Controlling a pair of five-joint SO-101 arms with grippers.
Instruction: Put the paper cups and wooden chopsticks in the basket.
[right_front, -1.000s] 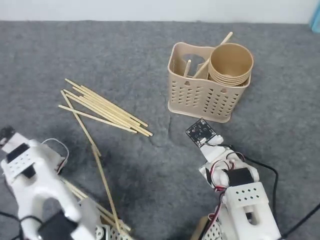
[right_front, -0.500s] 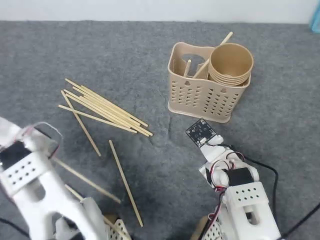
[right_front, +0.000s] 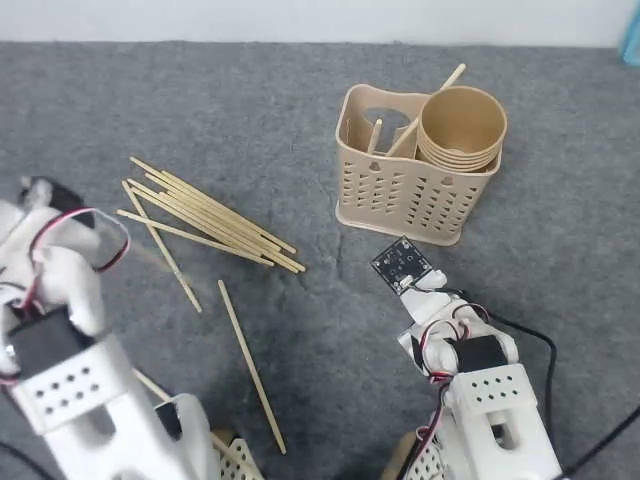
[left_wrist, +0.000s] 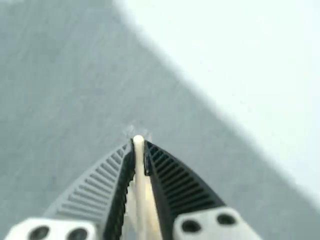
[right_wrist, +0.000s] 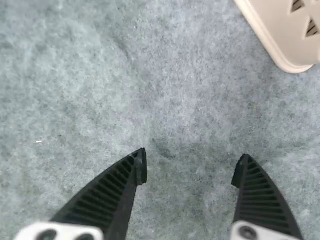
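Paper cups and two chopsticks already in basket; chopstick pile waits at surface's left; left gripper clamps one chopstick, right gripper apart.

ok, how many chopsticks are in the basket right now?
2 visible. One long chopstick leans diagonally, its tip poking out past the cups; one shorter chopstick stands in the basket compartment beside the cups. More may be hidden behind the cups.

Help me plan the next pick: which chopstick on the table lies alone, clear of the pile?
The single chopstick between the pile and the right arm; it touches no other, whereas the pile's sticks overlap.
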